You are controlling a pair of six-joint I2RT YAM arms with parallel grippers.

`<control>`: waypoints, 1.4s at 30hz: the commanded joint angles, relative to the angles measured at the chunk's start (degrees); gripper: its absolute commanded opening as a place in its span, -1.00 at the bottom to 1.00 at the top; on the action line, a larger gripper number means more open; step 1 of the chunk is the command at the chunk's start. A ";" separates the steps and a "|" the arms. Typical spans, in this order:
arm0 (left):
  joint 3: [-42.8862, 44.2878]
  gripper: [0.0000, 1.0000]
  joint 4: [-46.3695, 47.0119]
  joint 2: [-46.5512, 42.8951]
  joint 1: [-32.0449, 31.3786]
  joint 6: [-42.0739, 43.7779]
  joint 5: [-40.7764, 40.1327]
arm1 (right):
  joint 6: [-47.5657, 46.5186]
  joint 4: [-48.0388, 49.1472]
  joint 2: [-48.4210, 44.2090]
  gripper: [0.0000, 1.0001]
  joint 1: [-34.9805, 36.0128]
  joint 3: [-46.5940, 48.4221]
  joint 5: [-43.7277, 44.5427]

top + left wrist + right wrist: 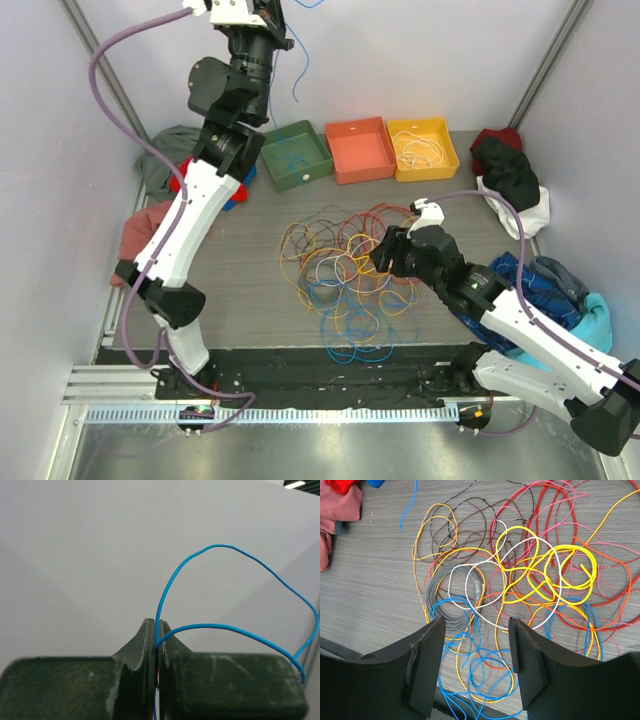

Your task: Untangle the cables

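The cables (340, 270) lie in a loose tangle mid-table: yellow (555, 575), red (530, 510), white (492, 611), brown (470, 515), orange strands and a grey coil (440, 602). My left arm (215, 170) is raised high against the back wall. Its gripper (156, 626) is shut on a thin blue cable (235, 550), which loops above the fingertips and hangs down the wall (298, 75). My right gripper (476, 622) hovers low over the tangle's near right side (383, 255). It is open, with several blue loops (485, 667) lying on the table under the gap.
Three bins stand at the back: green (300, 181) with a blue cable inside, orange (366, 174), and yellow (428, 171) holding yellow and white cables. Cloth heaps lie at the left (150, 225) and right (512, 175), with a blue one near the right arm (565, 290).
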 commanded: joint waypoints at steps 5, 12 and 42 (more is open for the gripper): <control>3.23 -0.99 16.30 9.05 6.63 2.66 -3.52 | -0.23 1.29 -3.67 0.22 0.14 -2.14 -1.74; 10.52 -0.99 22.88 15.46 10.50 -1.73 0.35 | 0.56 3.48 -3.94 0.22 0.14 -6.10 -2.27; -7.29 -1.00 17.55 32.52 13.50 -12.37 0.98 | -1.29 10.52 3.27 0.22 -0.38 -5.84 -2.53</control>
